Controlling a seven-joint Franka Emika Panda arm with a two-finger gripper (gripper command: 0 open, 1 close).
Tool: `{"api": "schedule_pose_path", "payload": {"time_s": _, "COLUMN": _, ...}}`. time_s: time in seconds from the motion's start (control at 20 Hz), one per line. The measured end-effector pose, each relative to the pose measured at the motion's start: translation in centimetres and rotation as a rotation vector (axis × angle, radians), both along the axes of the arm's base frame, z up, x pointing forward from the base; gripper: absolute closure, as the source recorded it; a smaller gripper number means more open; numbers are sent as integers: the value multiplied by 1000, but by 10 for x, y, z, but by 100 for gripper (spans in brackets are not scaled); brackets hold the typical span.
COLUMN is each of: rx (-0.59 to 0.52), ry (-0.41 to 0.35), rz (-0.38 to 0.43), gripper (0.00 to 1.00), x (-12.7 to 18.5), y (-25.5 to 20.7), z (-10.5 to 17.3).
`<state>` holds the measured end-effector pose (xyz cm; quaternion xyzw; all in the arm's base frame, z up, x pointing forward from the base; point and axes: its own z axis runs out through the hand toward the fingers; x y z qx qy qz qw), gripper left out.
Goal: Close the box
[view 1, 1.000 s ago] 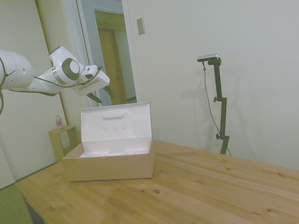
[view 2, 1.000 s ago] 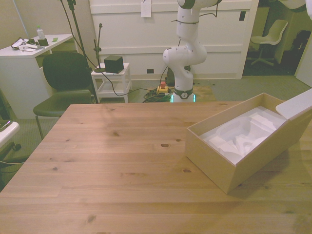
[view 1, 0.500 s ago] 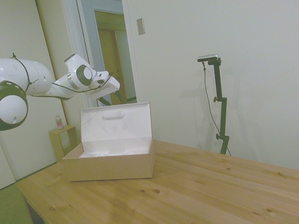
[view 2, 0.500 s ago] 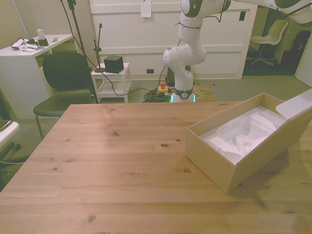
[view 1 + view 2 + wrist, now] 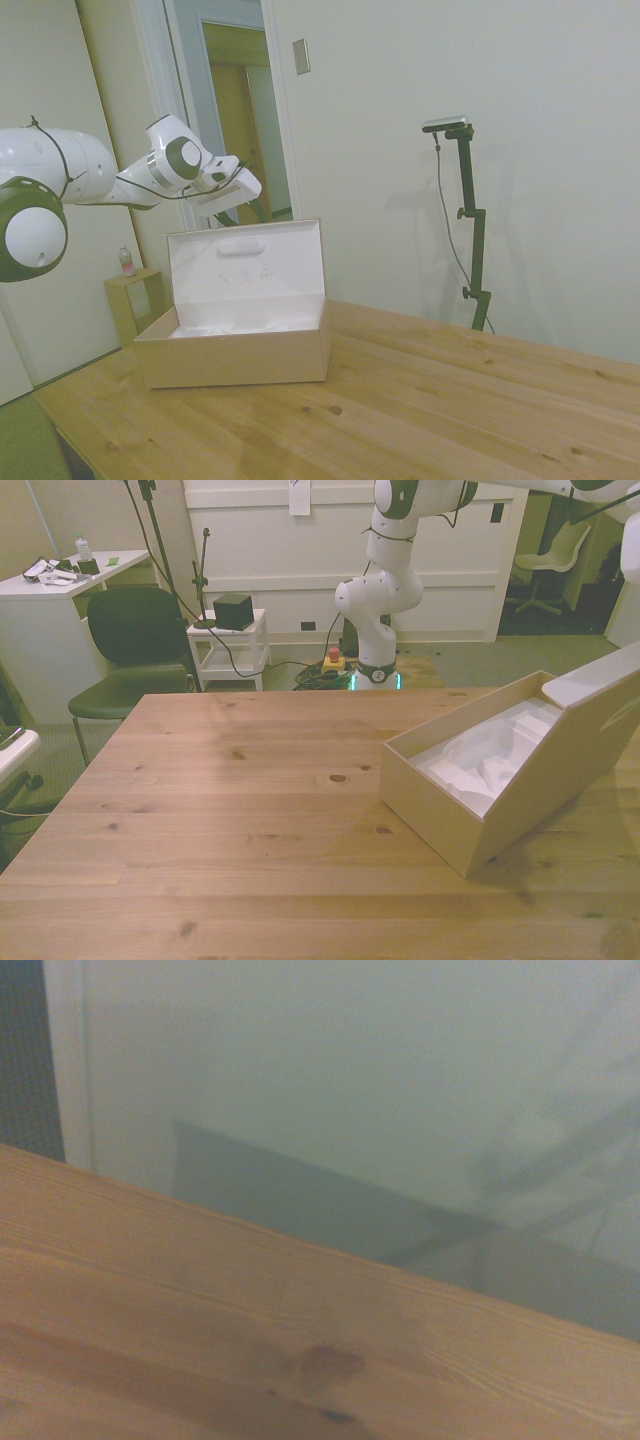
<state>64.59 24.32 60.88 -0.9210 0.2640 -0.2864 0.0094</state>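
Gripper [image 5: 232,212] up behind the top edge of the lid [image 5: 245,265]; fingers are apart. Just below and in front of it, the box [image 5: 235,355] on the wooden table [image 5: 420,410], open, white inside, lid standing up.

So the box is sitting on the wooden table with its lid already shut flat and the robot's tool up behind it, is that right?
Not quite. The box sits on the wooden table and the tool is up behind it, but the lid is not shut flat: the side view shows it standing open, its white inside and oval cut-out facing forward.
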Motion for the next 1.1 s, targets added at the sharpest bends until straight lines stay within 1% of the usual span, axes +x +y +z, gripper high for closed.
{"api": "schedule_pose_path", "payload": {"time_s": 0.1, "rx": 15, "ry": 33, "rz": -47, "gripper": 0, "x": -11, "y": -5, "z": 4}}
{"api": "schedule_pose_path", "payload": {"time_s": 0.2, "rx": 57, "ry": 72, "rz": -82, "gripper": 0, "x": -23, "y": -15, "z": 12}}
{"api": "schedule_pose_path", "payload": {"time_s": 0.4, "rx": 161, "ry": 130, "rz": -131, "gripper": 0, "x": -54, "y": -38, "z": 46}}
{"api": "schedule_pose_path", "payload": {"time_s": 0.55, "rx": 207, "ry": 161, "rz": -163, "gripper": 0, "x": -76, "y": -43, "z": 64}}
{"api": "schedule_pose_path", "payload": {"time_s": 0.7, "rx": 239, "ry": 208, "rz": -229, "gripper": 0, "x": -84, "y": -43, "z": 60}}
{"api": "schedule_pose_path", "payload": {"time_s": 0.85, "rx": 247, "ry": 247, "rz": -284, "gripper": 0, "x": -80, "y": -50, "z": 42}}
{"api": "schedule_pose_path", "payload": {"time_s": 0.95, "rx": 246, "ry": 266, "rz": -307, "gripper": 0, "x": -79, "y": -59, "z": 32}}
{"api": "schedule_pose_path", "payload": {"time_s": 1.1, "rx": 246, "ry": 276, "rz": -331, "gripper": 0, "x": -85, "y": -72, "z": 27}}
